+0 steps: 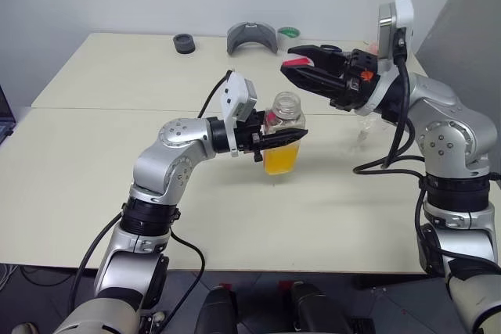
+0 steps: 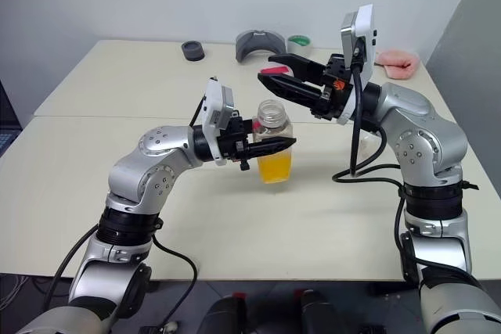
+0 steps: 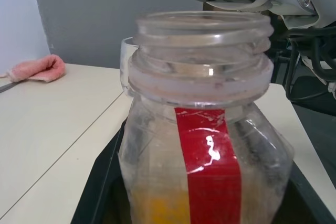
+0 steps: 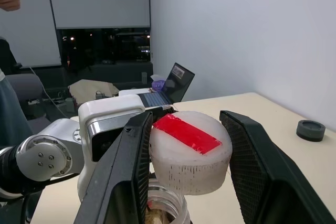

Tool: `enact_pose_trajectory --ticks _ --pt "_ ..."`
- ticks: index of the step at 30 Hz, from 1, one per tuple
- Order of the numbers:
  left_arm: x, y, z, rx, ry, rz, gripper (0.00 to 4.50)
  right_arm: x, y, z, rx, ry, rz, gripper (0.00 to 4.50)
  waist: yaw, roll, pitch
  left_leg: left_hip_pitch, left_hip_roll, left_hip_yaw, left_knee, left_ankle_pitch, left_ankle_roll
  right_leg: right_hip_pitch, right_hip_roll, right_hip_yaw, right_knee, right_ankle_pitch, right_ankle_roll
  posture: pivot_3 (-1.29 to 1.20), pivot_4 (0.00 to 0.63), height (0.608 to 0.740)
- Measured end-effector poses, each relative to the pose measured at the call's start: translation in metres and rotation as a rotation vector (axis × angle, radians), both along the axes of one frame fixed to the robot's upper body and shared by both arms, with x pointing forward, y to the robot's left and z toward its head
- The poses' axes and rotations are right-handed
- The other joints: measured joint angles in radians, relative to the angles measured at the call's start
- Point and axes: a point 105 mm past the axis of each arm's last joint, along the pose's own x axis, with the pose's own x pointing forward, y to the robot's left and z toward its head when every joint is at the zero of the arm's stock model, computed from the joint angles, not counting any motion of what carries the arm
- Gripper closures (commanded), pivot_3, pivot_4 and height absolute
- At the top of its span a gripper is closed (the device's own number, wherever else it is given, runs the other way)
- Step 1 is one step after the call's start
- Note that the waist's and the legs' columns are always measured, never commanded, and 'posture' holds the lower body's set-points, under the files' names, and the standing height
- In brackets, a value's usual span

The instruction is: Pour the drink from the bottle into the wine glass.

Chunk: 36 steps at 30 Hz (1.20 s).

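Your left pincer (image 2: pixel 270 146) clenches the light, slippery bottle (image 2: pixel 275 146) mid-body (good spot); right pincer (image 4: pixel 185 153) grasps its cap (image 4: pixel 190 153).

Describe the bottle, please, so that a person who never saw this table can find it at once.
Look at the middle of the cream table, where the left gripper is shut on the bottle. It is small, clear and squarish, uncapped, with orange-yellow drink in its lower part. Unlike the wine glass to its right, it has a red strip label.
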Motion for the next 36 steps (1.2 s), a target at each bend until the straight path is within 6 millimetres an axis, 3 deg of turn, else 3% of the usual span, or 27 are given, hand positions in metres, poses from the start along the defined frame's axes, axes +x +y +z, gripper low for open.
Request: enact_pose_trajectory --ticks 3,8,12,15,18,21,25,26,32,36 --pt "0.000 0.000 0.000 0.002 0.000 0.002 2.63 0.000 -0.014 -0.013 -0.048 0.022 -0.048 2.68 0.002 0.000 0.000 0.000 0.000 0.000 0.000 0.000 0.000 0.000 0.000 0.000 -0.001 0.000 0.000 0.00 0.150 0.740" --pt "0.000 0.005 -0.004 0.005 0.006 0.017 2.63 -0.012 -0.072 -0.036 -0.112 0.111 -0.220 2.68 0.016 0.000 0.000 -0.001 -0.002 -0.001 -0.001 0.000 0.000 0.002 -0.001 0.001 -0.004 0.000 0.000 0.00 0.150 0.740" --pt "-0.001 0.003 -0.005 -0.001 0.010 0.012 2.63 -0.026 -0.083 -0.054 -0.086 0.158 -0.288 2.68 0.009 0.000 0.000 0.000 -0.001 -0.003 -0.001 0.000 0.000 0.003 0.000 0.001 -0.004 0.000 0.000 0.00 0.150 0.740" --pt "-0.002 0.001 -0.005 -0.007 0.007 0.004 2.63 -0.034 -0.080 -0.086 -0.049 0.237 -0.340 2.68 0.008 0.000 0.000 0.000 -0.001 -0.005 0.000 0.000 0.000 0.004 0.001 -0.001 -0.004 -0.001 0.001 0.00 0.150 0.740" --pt "0.000 0.000 -0.004 -0.011 0.006 0.002 2.63 -0.032 -0.077 -0.137 -0.054 0.333 -0.443 2.68 0.008 0.000 0.000 0.000 -0.002 -0.005 0.000 0.000 0.000 0.004 0.000 0.000 -0.004 -0.003 0.005 0.00 0.150 0.740" --pt "0.000 -0.003 -0.003 -0.017 0.006 -0.007 2.63 -0.012 -0.087 -0.171 -0.066 0.347 -0.595 2.68 0.006 0.000 0.000 0.000 -0.004 -0.005 0.001 0.000 0.000 0.005 0.000 0.000 -0.004 -0.002 0.005 0.00 0.150 0.740" --pt "-0.001 -0.006 -0.002 -0.017 0.004 -0.017 2.63 0.011 -0.104 -0.201 -0.081 0.328 -0.760 2.68 0.006 0.000 0.000 0.001 -0.005 -0.005 0.000 0.000 0.000 0.005 -0.001 0.000 -0.003 -0.002 0.004 0.00 0.150 0.740" --pt "-0.001 -0.006 -0.002 -0.016 0.004 -0.016 2.63 0.013 -0.106 -0.205 -0.086 0.323 -0.776 2.01 0.006 0.000 0.000 0.001 -0.005 -0.005 0.000 0.000 0.000 0.005 -0.001 0.000 -0.003 -0.001 0.004 0.00 0.150 0.740" --pt "-0.001 -0.006 -0.001 -0.013 0.000 -0.016 2.63 0.012 -0.107 -0.203 -0.096 0.284 -0.748 0.02 0.007 0.000 0.000 0.001 -0.005 -0.006 0.000 0.000 0.000 0.005 -0.001 0.000 -0.004 0.000 0.001 0.00 0.150 0.740" --pt "-0.001 -0.006 -0.001 -0.013 -0.001 -0.014 2.63 0.010 -0.107 -0.196 -0.105 0.266 -0.739 0.02 0.007 0.001 0.000 0.001 -0.005 -0.006 0.000 0.000 0.000 0.005 -0.001 0.000 -0.003 0.000 0.001 0.00 0.150 0.740"
